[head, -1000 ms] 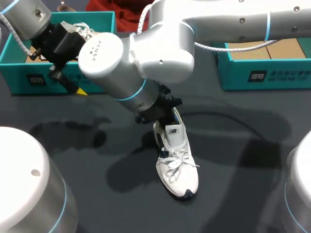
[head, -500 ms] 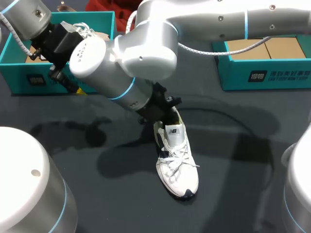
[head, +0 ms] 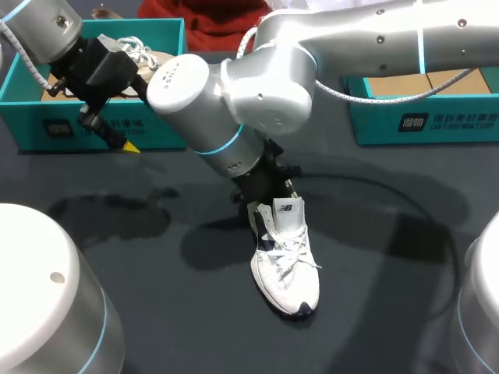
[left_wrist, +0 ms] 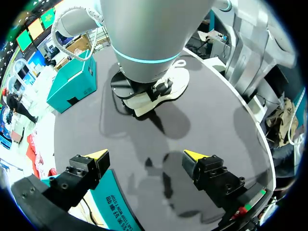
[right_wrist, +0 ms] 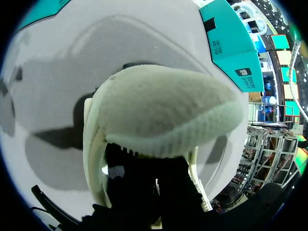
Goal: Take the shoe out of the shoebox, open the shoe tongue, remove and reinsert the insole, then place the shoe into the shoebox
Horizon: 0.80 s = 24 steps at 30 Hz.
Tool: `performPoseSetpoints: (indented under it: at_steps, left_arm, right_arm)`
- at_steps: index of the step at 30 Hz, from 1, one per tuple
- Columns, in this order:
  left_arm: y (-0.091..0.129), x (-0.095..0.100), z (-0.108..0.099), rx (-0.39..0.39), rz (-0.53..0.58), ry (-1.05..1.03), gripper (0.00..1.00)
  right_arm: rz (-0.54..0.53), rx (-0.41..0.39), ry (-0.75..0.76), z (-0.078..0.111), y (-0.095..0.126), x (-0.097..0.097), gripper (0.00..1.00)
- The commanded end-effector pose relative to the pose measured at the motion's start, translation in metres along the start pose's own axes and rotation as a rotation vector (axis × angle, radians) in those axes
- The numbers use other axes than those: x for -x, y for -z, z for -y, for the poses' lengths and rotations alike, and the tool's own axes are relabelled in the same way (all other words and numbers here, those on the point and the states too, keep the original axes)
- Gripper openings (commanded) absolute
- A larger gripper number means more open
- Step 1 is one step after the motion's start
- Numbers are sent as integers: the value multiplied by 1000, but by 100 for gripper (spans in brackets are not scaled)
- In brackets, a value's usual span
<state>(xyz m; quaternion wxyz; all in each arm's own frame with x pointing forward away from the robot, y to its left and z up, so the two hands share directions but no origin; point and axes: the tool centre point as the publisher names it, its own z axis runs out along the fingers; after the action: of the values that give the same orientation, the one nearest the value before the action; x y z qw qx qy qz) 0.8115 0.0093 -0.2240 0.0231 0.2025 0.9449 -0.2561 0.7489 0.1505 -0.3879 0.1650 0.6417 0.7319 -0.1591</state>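
The right gripper (head: 265, 191) sits at the heel opening of the white lace-up sneaker (head: 285, 261). It is closed. The sneaker stands on its sole on the dark table (head: 374, 257), tongue raised.

The left gripper (left_wrist: 145, 155) is released and empty. It hangs well apart from the sneaker, at the front wall of the teal cardboard shoebox (head: 31, 109), which holds a second white laced shoe (head: 139, 52).

A further teal shoebox (head: 425, 121) with a brown cardboard interior stands well apart on the sneaker's other side.
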Motion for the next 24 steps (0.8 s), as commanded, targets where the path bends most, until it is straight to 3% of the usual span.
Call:
performPoseSetpoints:
  at_steps: [1, 7, 12, 17, 24]
  left_arm:
    - [-1, 1, 0, 0, -2, 0, 100]
    - [-1, 1, 0, 0, -2, 0, 100]
    - [-1, 1, 0, 0, -2, 0, 100]
    - [-1, 1, 0, 0, -2, 0, 100]
    - [-1, 1, 0, 0, -2, 0, 100]
  right_arm:
    - [-83, 24, 14, -1, -11, -4, 0]
    - [-71, 79, 34, -2, 20, -4, 0]
    - [-51, 164, 22, -5, 44, 9, 0]
    - [-40, 217, 25, -13, 50, 16, 0]
    - [-60, 192, 44, -23, 33, 13, 0]
